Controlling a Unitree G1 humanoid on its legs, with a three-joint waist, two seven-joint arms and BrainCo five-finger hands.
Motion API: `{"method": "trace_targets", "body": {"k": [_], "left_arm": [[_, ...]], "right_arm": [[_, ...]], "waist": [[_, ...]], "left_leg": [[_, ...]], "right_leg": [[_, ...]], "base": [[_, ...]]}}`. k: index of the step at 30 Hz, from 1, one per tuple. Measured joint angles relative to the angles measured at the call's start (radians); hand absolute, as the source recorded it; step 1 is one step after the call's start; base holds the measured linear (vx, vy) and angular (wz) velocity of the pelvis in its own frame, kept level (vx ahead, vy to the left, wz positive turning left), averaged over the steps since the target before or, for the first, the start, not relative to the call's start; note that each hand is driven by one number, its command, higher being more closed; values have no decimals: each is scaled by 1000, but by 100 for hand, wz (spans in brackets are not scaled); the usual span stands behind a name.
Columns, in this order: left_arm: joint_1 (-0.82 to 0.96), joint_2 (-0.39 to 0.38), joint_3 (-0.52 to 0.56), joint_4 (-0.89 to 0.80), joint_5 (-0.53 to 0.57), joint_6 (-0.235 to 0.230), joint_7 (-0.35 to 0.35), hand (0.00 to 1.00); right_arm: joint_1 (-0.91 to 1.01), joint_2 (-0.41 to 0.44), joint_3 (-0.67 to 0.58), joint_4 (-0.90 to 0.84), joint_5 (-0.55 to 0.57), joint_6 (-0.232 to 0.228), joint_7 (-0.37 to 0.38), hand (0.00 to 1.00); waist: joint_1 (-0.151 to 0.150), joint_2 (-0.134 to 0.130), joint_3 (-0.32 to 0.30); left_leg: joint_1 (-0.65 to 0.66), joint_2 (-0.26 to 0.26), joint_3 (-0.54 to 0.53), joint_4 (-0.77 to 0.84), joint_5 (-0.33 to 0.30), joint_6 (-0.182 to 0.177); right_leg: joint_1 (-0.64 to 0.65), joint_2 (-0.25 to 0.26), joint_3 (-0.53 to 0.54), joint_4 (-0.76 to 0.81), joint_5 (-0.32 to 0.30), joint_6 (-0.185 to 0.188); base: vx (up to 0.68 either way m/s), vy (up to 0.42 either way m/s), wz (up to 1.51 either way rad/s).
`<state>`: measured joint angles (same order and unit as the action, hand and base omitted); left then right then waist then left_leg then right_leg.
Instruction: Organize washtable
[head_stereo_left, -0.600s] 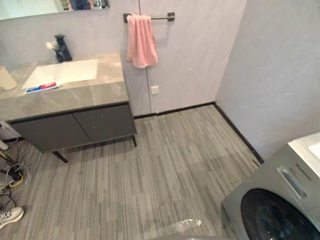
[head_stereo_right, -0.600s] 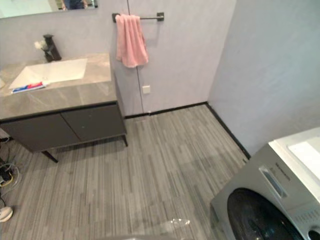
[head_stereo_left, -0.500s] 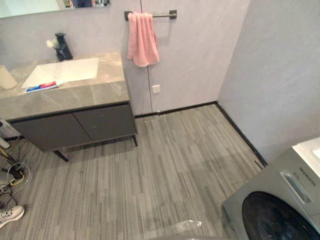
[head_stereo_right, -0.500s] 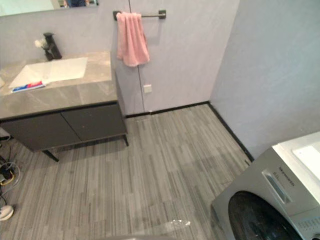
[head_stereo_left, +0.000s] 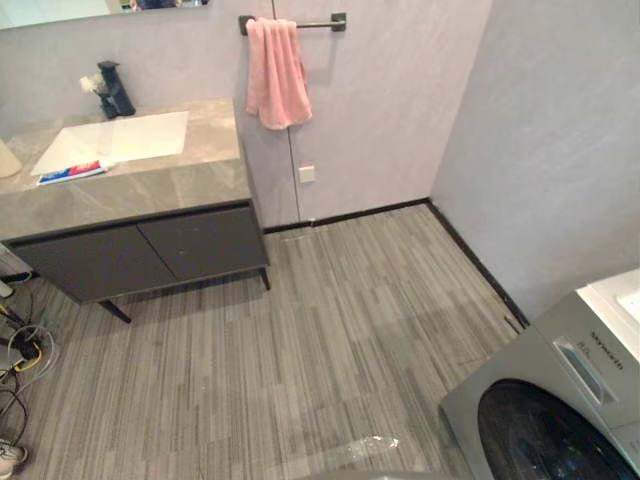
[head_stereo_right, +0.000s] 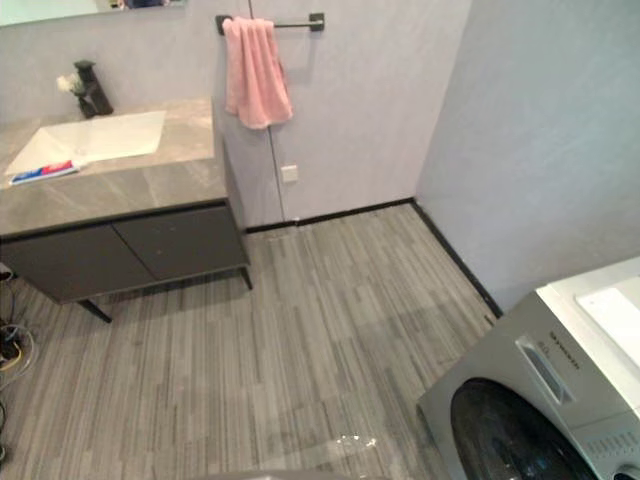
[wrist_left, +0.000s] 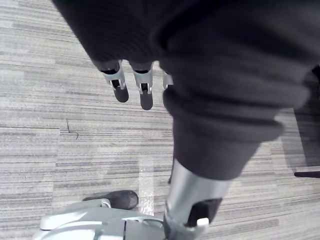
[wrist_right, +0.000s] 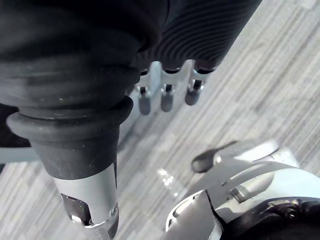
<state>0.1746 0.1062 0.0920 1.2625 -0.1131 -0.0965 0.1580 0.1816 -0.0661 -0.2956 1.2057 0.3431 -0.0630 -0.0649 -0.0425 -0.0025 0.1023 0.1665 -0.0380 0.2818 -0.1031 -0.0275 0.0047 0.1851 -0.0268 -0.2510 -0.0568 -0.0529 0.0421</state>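
Observation:
The washtable (head_stereo_left: 170, 185) stands at the upper left, a grey stone top over dark cabinet doors. A white sink (head_stereo_left: 115, 140) is set into it, with a black faucet (head_stereo_left: 110, 90) behind. A red and blue toothpaste tube (head_stereo_left: 70, 172) lies flat on the counter in front of the sink. A pale cup (head_stereo_left: 5, 160) shows at the counter's far left end. My left hand (wrist_left: 132, 87) hangs above the floor with relaxed fingers and holds nothing. My right hand (wrist_right: 167, 95) hangs the same way, open and holding nothing.
A pink towel (head_stereo_left: 275, 70) hangs on a dark wall bar right of the washtable. A grey washing machine (head_stereo_left: 560, 400) stands at the lower right. Cords (head_stereo_left: 20, 350) lie on the floor left of the cabinet. Striped grey floor (head_stereo_left: 340, 330) spreads between me and the washtable.
The whole picture has shifted slightly, so the camera moved. The things on the washtable and the towel have not moved.

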Motion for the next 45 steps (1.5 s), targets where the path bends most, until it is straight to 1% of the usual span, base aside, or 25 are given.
{"method": "trace_targets", "body": {"k": [8,10,16,17,19,22,23,25,27,28,30,31,32,34,35,36,37,38,39,40,41,42,43,44,45], "left_arm": [[-1,4,-4,1,-2,1,-2,0],[-1,9,-13,1,-2,1,-3,0],[-7,18,-15,2,-13,3,-3,0],[-10,18,-15,2,-20,4,-3,0],[-16,17,-15,3,-32,10,-3,0],[-20,17,-15,2,-33,13,-3,0],[-20,23,-12,1,-34,14,-4,0],[-22,27,-10,0,-34,17,-5,0],[-25,23,30,0,-32,27,-11,0],[-26,22,39,0,-32,29,-13,0],[-27,12,119,-1,-30,37,-25,0],[-27,10,134,-2,-29,37,-25,0],[-27,2,168,-6,-22,41,-26,0],[-26,-12,231,-22,-7,43,-27,0],[-22,-21,267,-46,0,43,-35,0],[-20,-25,285,-58,1,43,-44,0],[-18,-31,319,-79,0,44,-60,0],[-7,-46,353,-86,-2,44,-73,0],[-4,-47,356,-89,-6,43,-79,0],[0,-54,374,-106,-38,41,-86,0],[-2,-66,380,-122,-59,40,-86,0],[0,-71,379,-123,-80,37,-86,0],[3,-80,379,-123,-122,29,-86,0],[6,-82,369,-122,-156,16,-85,0],[7,-80,352,-122,-169,9,-82,0]], "right_arm": [[-2,-4,29,1,-2,0,-1,0],[-4,-5,36,5,-6,0,-2,0],[-25,-2,43,7,-27,7,-1,0],[-30,-3,42,6,-15,7,1,0],[-33,-2,41,1,15,6,2,0],[-31,3,39,-16,49,5,3,0],[-28,12,37,-20,56,3,3,0],[-26,21,26,-26,62,1,3,0],[-15,28,13,-49,61,-2,5,0],[-15,29,9,-51,61,-3,5,0],[-14,49,-46,-53,66,-5,4,0],[-8,53,-55,-54,70,-5,3,0],[0,59,-62,-62,76,-6,2,0],[11,71,-78,-86,78,-6,2,0],[24,80,-92,-93,79,-6,2,0],[24,83,-92,-94,78,-6,2,0],[27,89,-96,-93,78,-6,3,0],[32,81,-99,-97,77,-6,3,0],[33,85,-105,-96,77,-8,2,0],[35,94,-120,-99,71,-12,1,0],[43,94,-133,-105,57,-17,2,0],[44,91,-146,-109,58,-6,-2,0],[47,86,-168,-91,52,0,-2,0],[45,84,-178,-85,64,20,4,0],[42,80,-178,-77,72,33,4,0]], "waist": [[0,-7,1],[1,-12,1],[1,-18,6],[1,-16,13],[0,-11,25],[-1,-10,43],[-3,-13,51],[-4,-21,50],[-12,-18,52],[-13,-18,51],[-20,-21,51],[-20,-22,51],[-21,-24,50],[-21,-27,45],[-22,-29,44],[-21,-33,41],[-20,-42,33],[-15,-35,18],[-13,-37,15],[-4,-43,11],[2,-37,7],[3,-32,5],[7,-23,6],[11,-25,9],[14,-31,14]], "left_leg": [[-17,0,4,0,4,7],[-16,2,20,0,4,7],[-13,15,73,0,4,7],[-7,21,86,0,4,6],[8,31,100,0,3,5],[26,40,110,0,-17,-3],[38,34,108,0,-29,13],[41,33,105,0,-35,22],[35,60,103,0,-37,23],[34,64,104,0,-37,22],[24,94,108,0,-45,8],[22,101,110,0,-48,3],[20,110,111,1,-50,-11],[26,121,110,2,-58,-39],[26,139,106,22,-73,-66],[26,150,105,38,-84,-82],[27,175,103,73,-112,-105],[29,226,108,134,-112,-109],[18,242,108,183,-112,-109],[-15,276,101,296,-105,-98],[-43,311,88,407,-100,-90],[-57,330,85,466,-98,-88],[-81,372,103,581,-88,-71],[-104,398,146,675,-100,-75],[-110,401,168,711,-117,-88]], "right_leg": [[-17,3,5,-8,8,-9],[-17,6,10,-15,15,-18],[-38,15,55,10,13,-16],[-57,16,64,54,0,1],[-96,14,66,155,-25,11],[-188,-1,59,374,-66,4],[-255,-25,55,495,-107,6],[-279,-40,49,522,-118,6],[-323,-43,60,402,-97,12],[-327,-43,59,382,-89,14],[-347,-48,58,211,22,28],[-351,-52,57,188,43,31],[-366,-64,49,168,69,17],[-362,-83,30,165,87,-6],[-344,-81,28,160,87,-8],[-329,-78,23,156,87,-8],[-293,-71,4,141,119,-4],[-269,-35,-19,144,102,-19],[-257,-24,-24,147,90,-31],[-234,-15,-32,149,72,-52],[-190,-4,-45,134,52,-63],[-166,1,-54,124,42,-68],[-118,15,-63,98,34,-78],[-71,14,-58,72,30,-85],[-48,6,-49,61,29,-86]], "base": [[16,-8,-1],[40,-35,-15],[17,-50,-25],[6,-21,-35],[-6,16,-30],[-71,45,-20],[-69,26,-10],[-46,-8,1],[-30,-39,9],[42,-64,11],[96,-83,7],[183,-137,2],[134,-102,0],[249,-177,5],[294,-209,10],[443,-326,10],[427,-290,8],[530,-333,5],[438,-273,3],[333,-227,8],[379,-290,15],[352,-235,21],[392,-216,15],[294,-121,7],[263,-44,-3]]}}
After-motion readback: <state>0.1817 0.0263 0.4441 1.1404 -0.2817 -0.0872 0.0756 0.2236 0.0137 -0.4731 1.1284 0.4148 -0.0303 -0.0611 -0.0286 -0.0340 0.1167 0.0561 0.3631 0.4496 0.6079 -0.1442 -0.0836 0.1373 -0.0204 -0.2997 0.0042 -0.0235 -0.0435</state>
